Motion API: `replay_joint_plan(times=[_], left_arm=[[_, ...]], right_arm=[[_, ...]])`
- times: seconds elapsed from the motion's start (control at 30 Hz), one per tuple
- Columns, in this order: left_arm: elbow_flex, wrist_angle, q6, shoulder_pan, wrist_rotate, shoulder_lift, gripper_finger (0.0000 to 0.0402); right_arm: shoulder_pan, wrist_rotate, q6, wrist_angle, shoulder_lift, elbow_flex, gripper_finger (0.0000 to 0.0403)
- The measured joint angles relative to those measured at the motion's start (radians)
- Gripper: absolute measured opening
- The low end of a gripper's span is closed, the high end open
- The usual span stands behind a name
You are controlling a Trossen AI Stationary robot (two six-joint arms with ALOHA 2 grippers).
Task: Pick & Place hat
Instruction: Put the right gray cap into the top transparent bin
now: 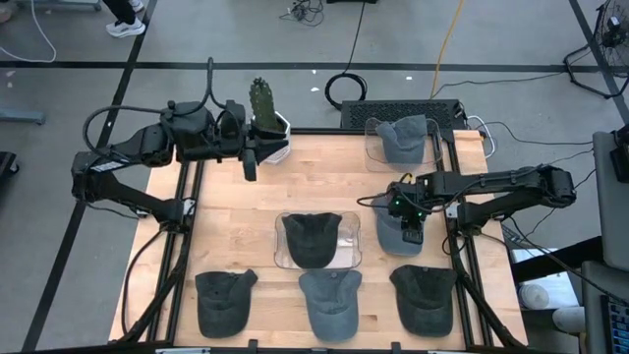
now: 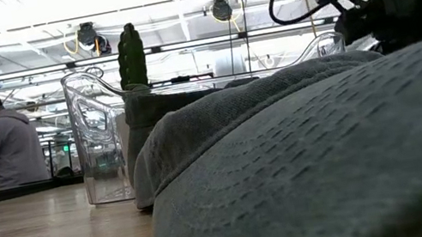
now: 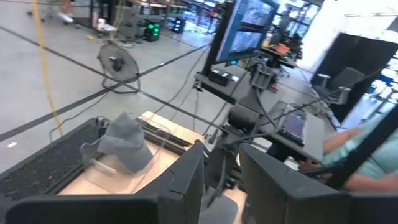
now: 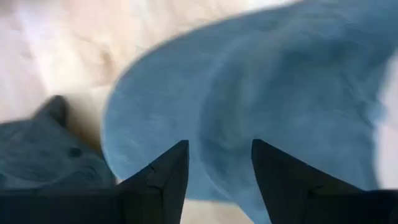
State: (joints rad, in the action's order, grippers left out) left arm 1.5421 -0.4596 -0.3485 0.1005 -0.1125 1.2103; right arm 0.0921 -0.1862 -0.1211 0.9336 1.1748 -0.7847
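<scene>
Several grey caps lie on the wooden table. A blue-grey cap [image 1: 395,236] lies flat at the right-middle. My right gripper [image 1: 412,230] points down over it, open, with both fingers [image 4: 176,163] close above the cap's blue cloth [image 4: 280,81]; I see no touch. Another cap [image 1: 403,138] sits in a clear tray at the far right, and a dark one [image 1: 313,239] sits in a clear tray at the centre. My left gripper [image 1: 250,159] waits mostly closed at the far left, held level above the table [image 3: 221,177].
Three more caps [image 1: 224,300] [image 1: 331,303] [image 1: 425,295] lie along the near edge. A green cactus-like thing in a white pot [image 1: 262,103] stands at the far edge beside my left arm. A person [image 2: 3,146] sits beyond the table. Bare wood [image 1: 324,177] lies mid-table.
</scene>
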Motion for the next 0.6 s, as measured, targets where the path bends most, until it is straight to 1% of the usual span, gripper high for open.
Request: replay_joint_plan(times=[0.07, 0.17, 0.27, 0.47, 0.6], left_arm=[[0.0, -0.002, -0.001, 0.0, -0.014, 0.001, 0.0113], [0.0, 0.001, -0.001, -0.001, -0.043, -0.001, 0.0113], [0.0, 0.0, -0.014, -0.001, -0.055, 0.0, 0.0113], [0.0, 0.0, -0.021, -0.001, -0.055, 0.0, 0.0113], [0.0, 0.0, -0.032, -0.001, -0.064, 0.0, 0.0113]], right_arm=[[0.0, -0.032, 0.007, -0.046, -0.001, 0.03, 0.017], [0.0, -0.024, -0.016, -0.081, 0.0, 0.064, 0.0169], [0.006, -0.019, -0.027, -0.113, 0.005, 0.073, 0.0158], [0.006, -0.029, -0.063, -0.169, 0.004, 0.108, 0.0121], [0.006, -0.032, -0.115, -0.182, 0.004, 0.135, 0.0088]])
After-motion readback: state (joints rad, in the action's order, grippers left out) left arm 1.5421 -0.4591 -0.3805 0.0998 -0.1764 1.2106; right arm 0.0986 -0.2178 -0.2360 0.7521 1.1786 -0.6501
